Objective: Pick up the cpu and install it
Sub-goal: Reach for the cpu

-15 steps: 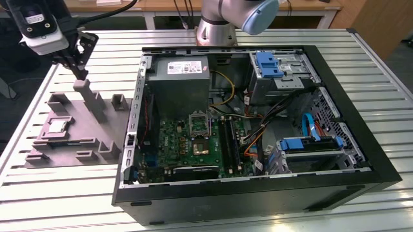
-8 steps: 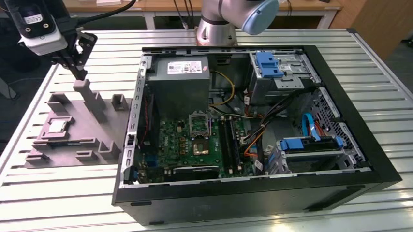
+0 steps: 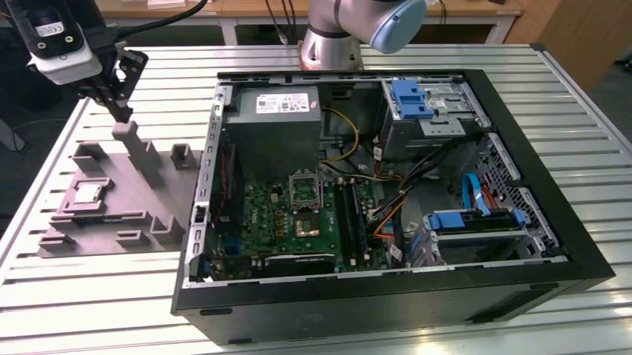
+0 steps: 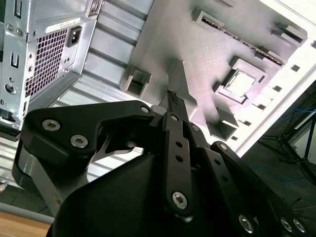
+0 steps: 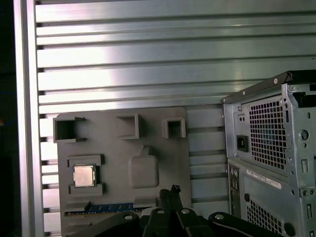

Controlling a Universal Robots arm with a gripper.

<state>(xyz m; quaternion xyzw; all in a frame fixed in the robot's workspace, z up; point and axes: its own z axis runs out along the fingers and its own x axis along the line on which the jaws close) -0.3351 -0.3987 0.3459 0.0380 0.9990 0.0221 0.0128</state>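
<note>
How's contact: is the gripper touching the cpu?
Apart. In the first wrist view the cpu lies in a pocket of the tray, and bare tray surface separates it from the gripper.

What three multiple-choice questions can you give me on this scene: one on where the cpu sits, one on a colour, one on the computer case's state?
1. Where is the cpu?
A: in the motherboard socket
B: in a recess of the grey tray
C: on top of the power supply

2. What colour is the drive bracket in the case?
A: red
B: yellow
C: blue

3. How is the computer case?
A: open, with the motherboard exposed
B: closed by a side panel
C: standing upright

Answers:
1. B, the chip lies in the tray beside the case.
2. C, the bracket is plainly blue.
3. A, the board and cables show inside.
</note>
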